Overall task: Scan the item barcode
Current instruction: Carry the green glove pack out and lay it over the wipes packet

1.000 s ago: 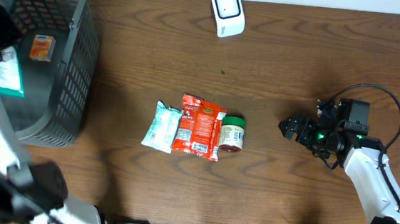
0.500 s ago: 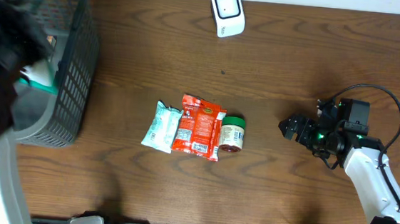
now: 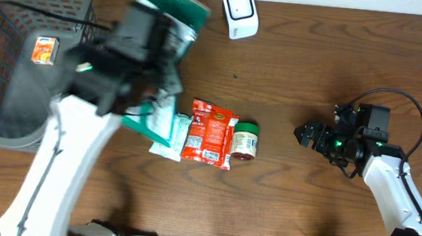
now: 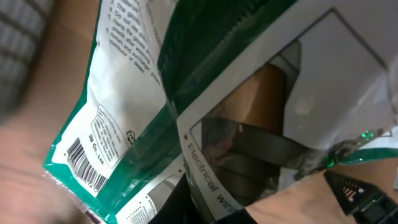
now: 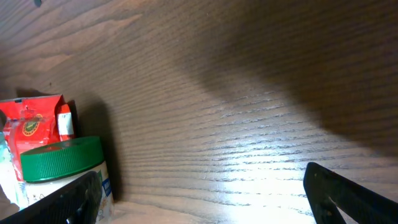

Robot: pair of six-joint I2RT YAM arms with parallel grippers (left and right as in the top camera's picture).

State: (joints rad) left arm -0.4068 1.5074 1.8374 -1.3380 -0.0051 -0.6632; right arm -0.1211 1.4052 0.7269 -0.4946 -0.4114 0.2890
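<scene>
So the left gripper (image 4: 273,193) is clamped tight on the green-and-white packet (image 3: 176,2), which is up off the table and just left of the white barcode scanner (image 3: 240,12). The wrist view shows the barcode (image 4: 84,163) sitting in one corner of the packet's printed side, well away from where the fingers pinch. I can't tell if that side faces the scanner yet. My take: swing that corner round to the scanner's window rather than the middle of the pack, keep the face flat and square to it, and hold steady for a beat. The pack looks floppy and shiny, so I'd expect sag and glare; a slight tilt might help. The right gripper (image 3: 309,133) is wide open with nothing in it, well off to the scanner's right and nearer the robot. The green-lidded jar (image 3: 245,142) and red packet (image 3: 211,133) lie robot-side of the scanner, so keep the pack high over them.
</scene>
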